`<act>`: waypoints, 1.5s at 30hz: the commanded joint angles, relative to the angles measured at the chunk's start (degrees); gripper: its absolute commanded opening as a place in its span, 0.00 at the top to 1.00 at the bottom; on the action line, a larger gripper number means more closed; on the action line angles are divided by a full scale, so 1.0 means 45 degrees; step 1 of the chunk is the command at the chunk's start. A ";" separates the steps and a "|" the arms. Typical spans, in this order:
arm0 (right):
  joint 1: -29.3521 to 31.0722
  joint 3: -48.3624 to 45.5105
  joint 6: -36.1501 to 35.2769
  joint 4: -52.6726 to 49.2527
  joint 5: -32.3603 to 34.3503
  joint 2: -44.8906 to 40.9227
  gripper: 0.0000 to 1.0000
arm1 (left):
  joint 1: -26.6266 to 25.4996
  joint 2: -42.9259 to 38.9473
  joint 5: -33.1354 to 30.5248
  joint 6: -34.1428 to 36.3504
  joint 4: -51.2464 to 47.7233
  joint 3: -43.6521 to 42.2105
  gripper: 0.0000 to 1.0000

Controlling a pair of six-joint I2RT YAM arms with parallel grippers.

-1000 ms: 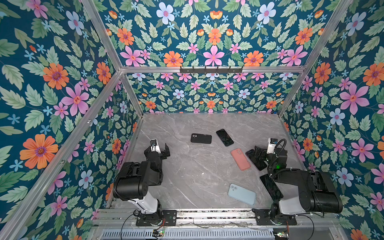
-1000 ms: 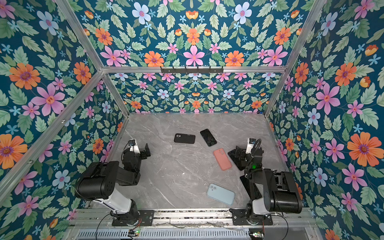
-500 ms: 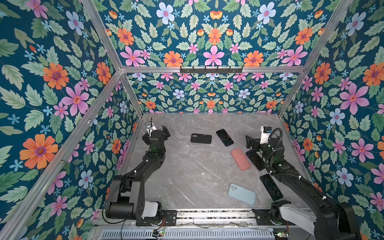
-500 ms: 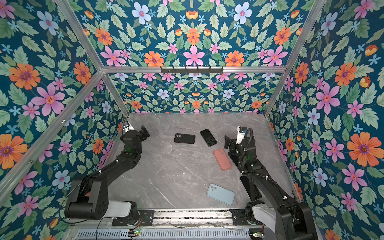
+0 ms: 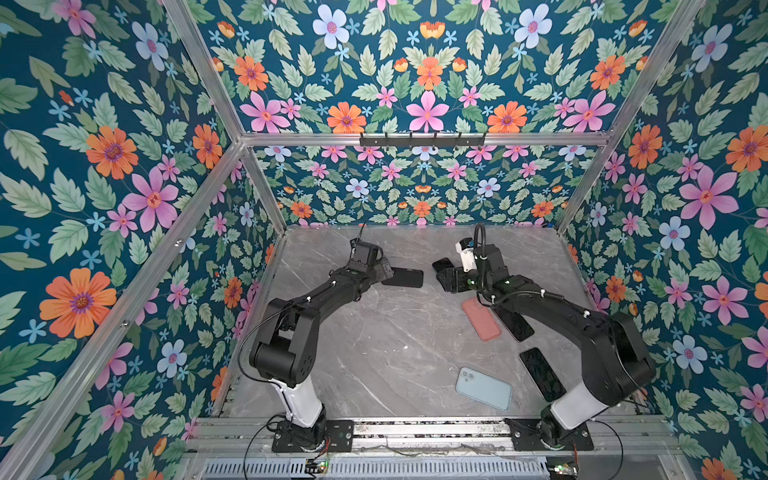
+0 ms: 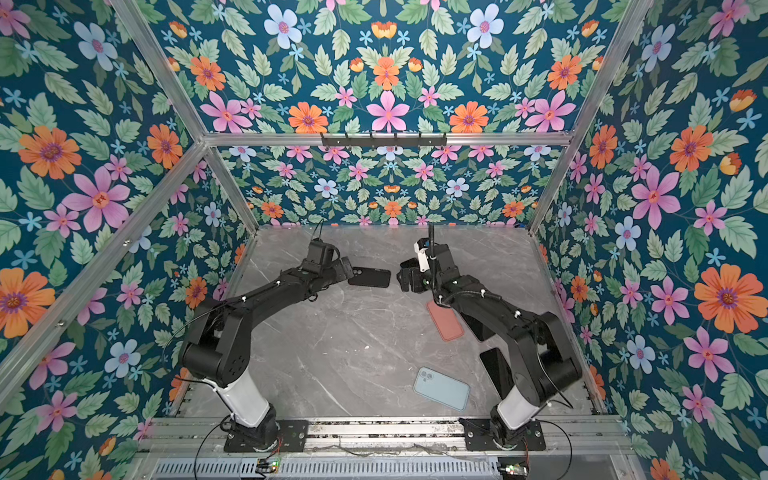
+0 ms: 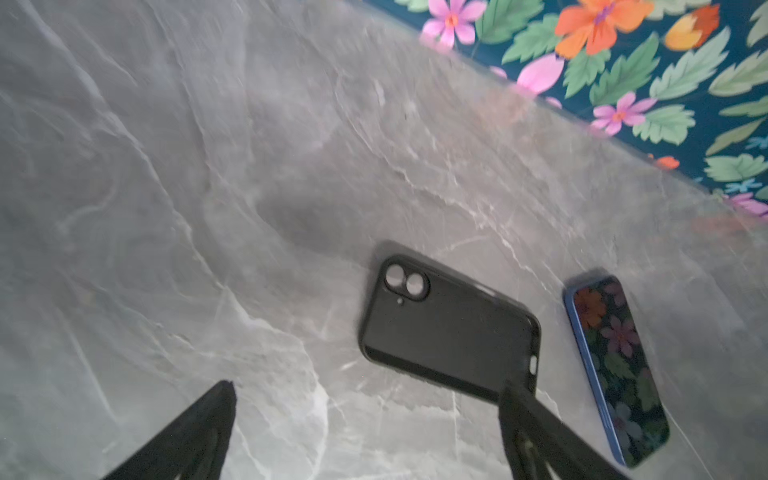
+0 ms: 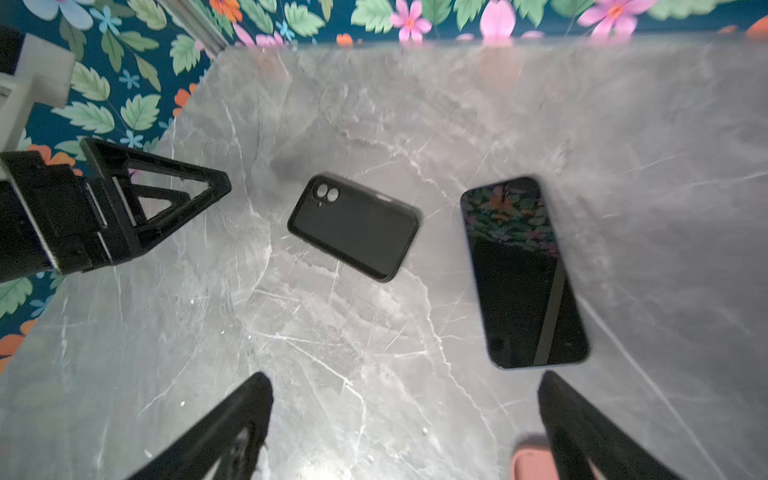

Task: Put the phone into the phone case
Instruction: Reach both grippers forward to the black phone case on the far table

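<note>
A black phone case lies flat toward the back middle of the table, camera hole toward the left arm. In the wrist views the case shows its open inside. Beside it lies a blue-edged phone, screen up; in a top view the phone is partly hidden by the right arm. My left gripper hangs open at the case's camera end. My right gripper is open and empty, just short of the phone.
A pink case lies under the right forearm. A light blue case sits near the front. Two dark phones lie by the right wall. Floral walls enclose the table.
Both arms have unfolded from near the front rail and reached toward the back. The left gripper is now at the black case, the right one by the phone.
</note>
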 commanded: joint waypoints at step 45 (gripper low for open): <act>0.0140 1.3384 -0.0203 -0.7543 -0.3704 1.1322 0.37 | 0.1186 0.3354 0.5556 -0.0412 0.0330 0.1509 0.55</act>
